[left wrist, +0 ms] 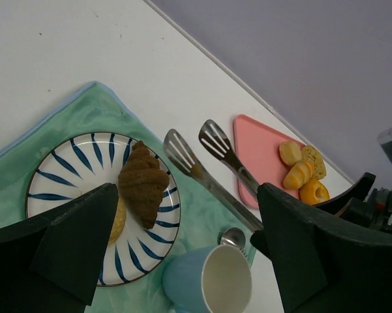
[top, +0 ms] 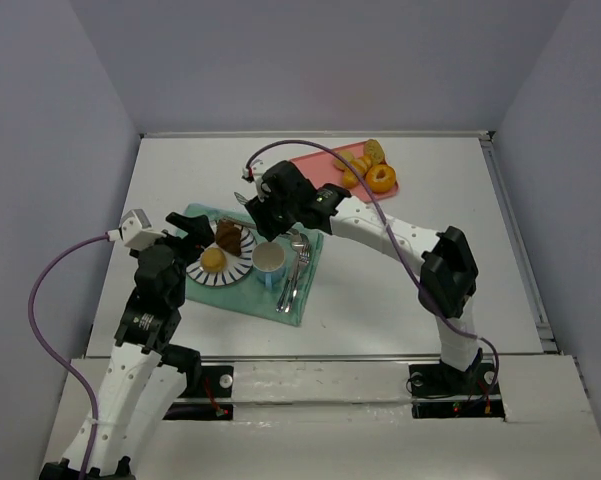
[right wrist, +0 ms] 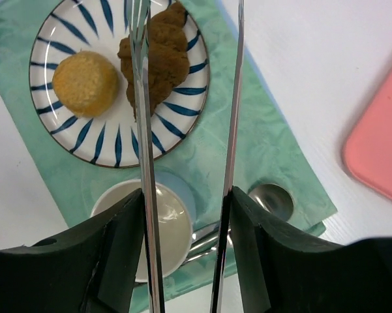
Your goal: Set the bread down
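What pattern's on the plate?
Plate: white with dark blue radial strokes; best in right wrist view.

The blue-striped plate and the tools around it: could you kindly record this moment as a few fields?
base: white plate with blue stripes on green cloth
contents: round golden bun and dark brown pastry, side by side
right gripper: shut on metal tongs, tips apart and empty, by the pastry
left gripper: open, empty, near the plate
beside: light blue cup
far side: pink tray of other pastries

yellow bun (right wrist: 86, 83), brown pastry (right wrist: 158, 60), on plate (right wrist: 112, 139)
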Controlling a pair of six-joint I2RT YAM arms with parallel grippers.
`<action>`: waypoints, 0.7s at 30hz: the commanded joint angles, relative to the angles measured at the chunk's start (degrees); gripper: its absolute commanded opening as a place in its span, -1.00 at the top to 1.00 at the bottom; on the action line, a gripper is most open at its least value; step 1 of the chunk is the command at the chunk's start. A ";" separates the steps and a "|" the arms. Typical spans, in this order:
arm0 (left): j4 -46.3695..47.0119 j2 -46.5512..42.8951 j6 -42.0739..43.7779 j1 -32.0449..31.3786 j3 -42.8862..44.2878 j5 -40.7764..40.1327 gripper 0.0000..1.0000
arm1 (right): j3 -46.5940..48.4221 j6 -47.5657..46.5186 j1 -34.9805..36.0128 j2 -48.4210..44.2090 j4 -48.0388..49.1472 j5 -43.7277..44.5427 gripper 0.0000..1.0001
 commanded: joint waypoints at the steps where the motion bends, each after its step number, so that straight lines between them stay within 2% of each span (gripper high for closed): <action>1: 1.43 -0.49 0.20 0.00 2.11 -1.81 -0.98 | -0.35 7.55 -2.48 -8.82 7.03 9.68 -0.15; 6: 1.25 1.09 0.47 0.00 2.64 -1.99 -0.98 | -10.00 15.55 -7.58 -16.81 9.77 17.07 -0.08; 10: 1.34 1.18 0.73 0.00 2.56 -2.25 -0.98 | -28.34 17.05 -9.69 -27.43 14.60 20.49 -0.12; 14: 1.08 1.09 0.91 0.00 2.73 -3.04 -0.98 | -39.27 22.75 -9.69 -33.25 15.83 27.70 -0.12; 15: 1.17 1.18 0.82 0.00 2.73 -2.87 -0.98 | -45.03 23.98 -9.69 -35.70 16.97 28.32 -0.12; 17: 1.69 1.35 0.99 0.00 2.38 -2.34 -0.98 | -51.65 27.66 -9.69 -37.30 19.78 30.06 -0.08; 21: 1.87 2.23 0.99 0.00 2.55 -2.07 -0.98 | -59.48 30.05 -9.69 -37.13 23.92 28.15 -0.08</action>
